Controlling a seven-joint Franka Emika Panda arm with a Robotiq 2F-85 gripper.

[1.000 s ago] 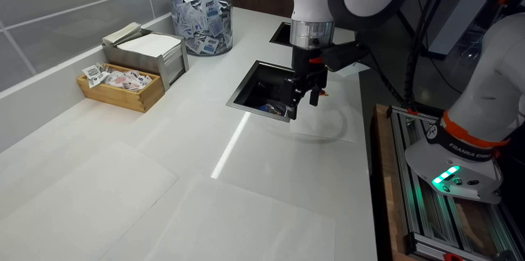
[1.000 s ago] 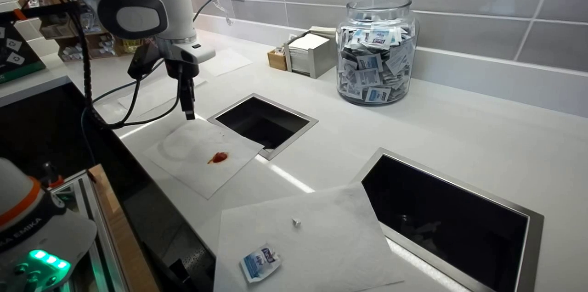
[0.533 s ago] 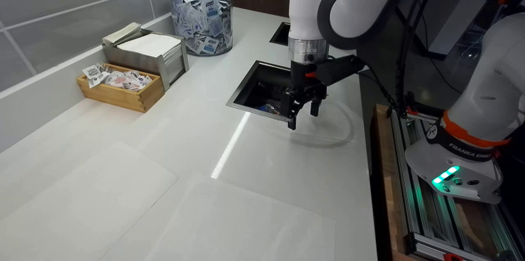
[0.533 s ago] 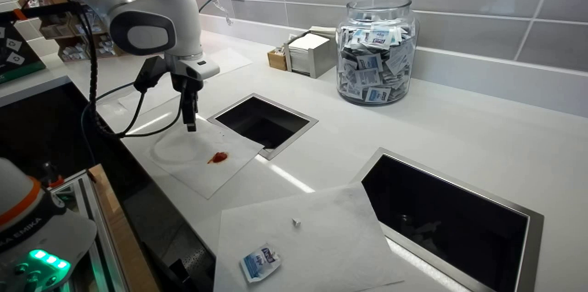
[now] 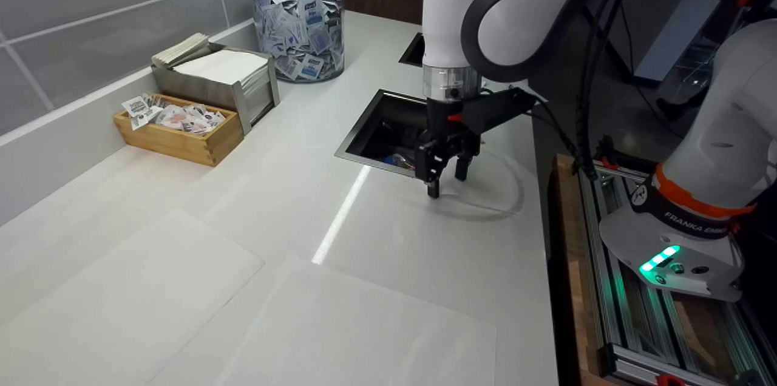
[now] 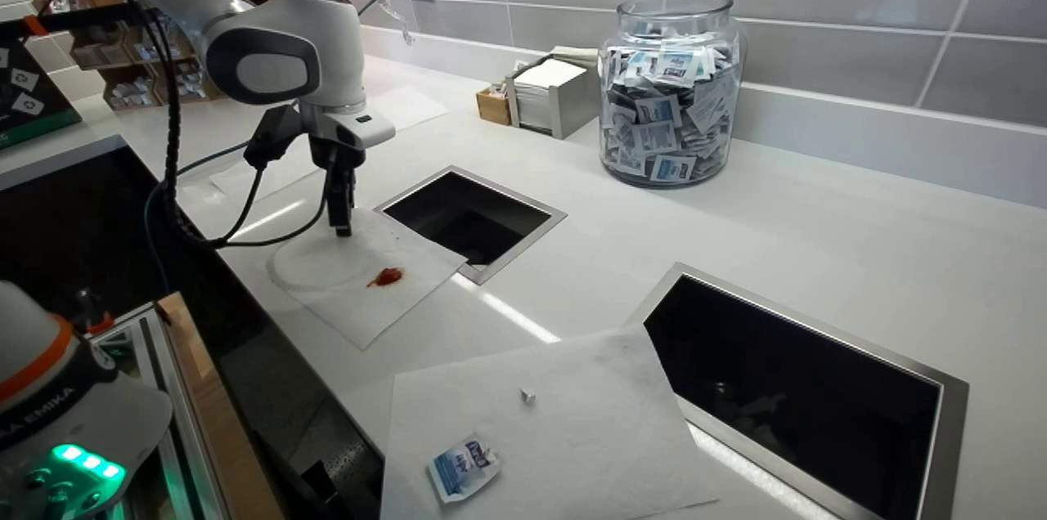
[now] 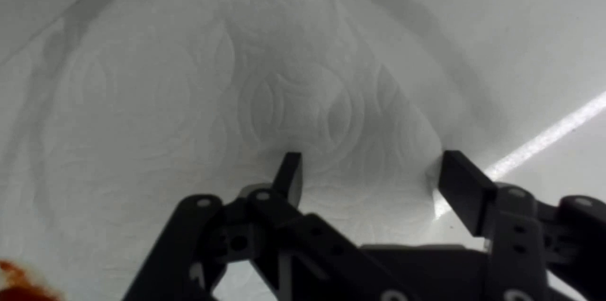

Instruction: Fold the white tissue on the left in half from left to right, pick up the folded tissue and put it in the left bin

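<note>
Jaws lowered, parted at tissue [image 6: 361, 301] edge, beside bin [image 6: 523, 243] rim.

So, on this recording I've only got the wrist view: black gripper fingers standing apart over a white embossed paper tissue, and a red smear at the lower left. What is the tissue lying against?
Observer: In an exterior view, the white paper tissue overlaps part of the rim of a rectangular, steel-rimmed black bin.

Operator: My picture cuts off the red smear. Is it all on there?

Observer: Yes, in an exterior view the whole of it lies inside the tissue's edges.

Operator: Anything similar nearby?

Observer: In an exterior view, another white sheet has a white-and-blue rectangular packet lying on it.
</note>
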